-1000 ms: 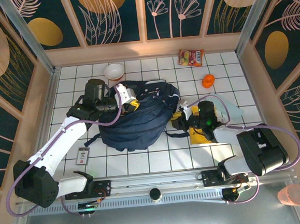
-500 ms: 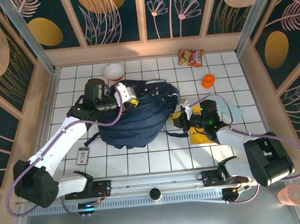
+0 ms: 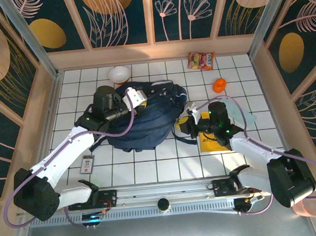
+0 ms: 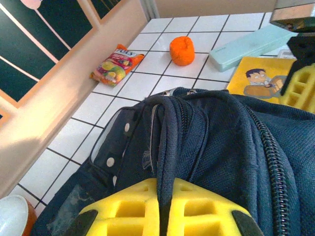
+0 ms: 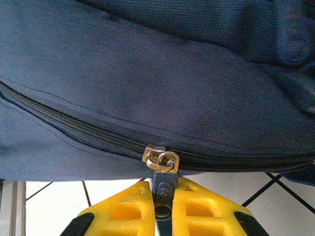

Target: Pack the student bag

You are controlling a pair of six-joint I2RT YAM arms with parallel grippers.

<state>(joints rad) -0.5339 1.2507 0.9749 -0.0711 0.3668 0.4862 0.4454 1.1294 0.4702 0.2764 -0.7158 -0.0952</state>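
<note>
The student bag (image 3: 147, 121), a big navy backpack, lies in the middle of the tiled table. My left gripper (image 3: 136, 97) is at its far top edge, shut on a dark fabric fold of the bag (image 4: 197, 142); the fold runs between the yellow fingers (image 4: 123, 206). My right gripper (image 3: 186, 124) sits at the bag's right side. In the right wrist view it (image 5: 164, 191) is shut on the dark zipper pull (image 5: 164, 186), which hangs from a brass slider (image 5: 160, 160) on the closed zipper line.
A white bowl (image 3: 120, 74) stands behind the bag. A snack packet (image 3: 201, 60) and an orange object (image 3: 219, 84) lie at the back right. A yellow book (image 3: 209, 140) and a pale teal case (image 3: 244, 114) lie under the right arm. A small card (image 3: 87, 164) lies front left.
The right gripper's jaws have closed onto the zipper pull. The left gripper has moved slightly toward the back with the bag's fabric, and the bag has bunched up that way.
</note>
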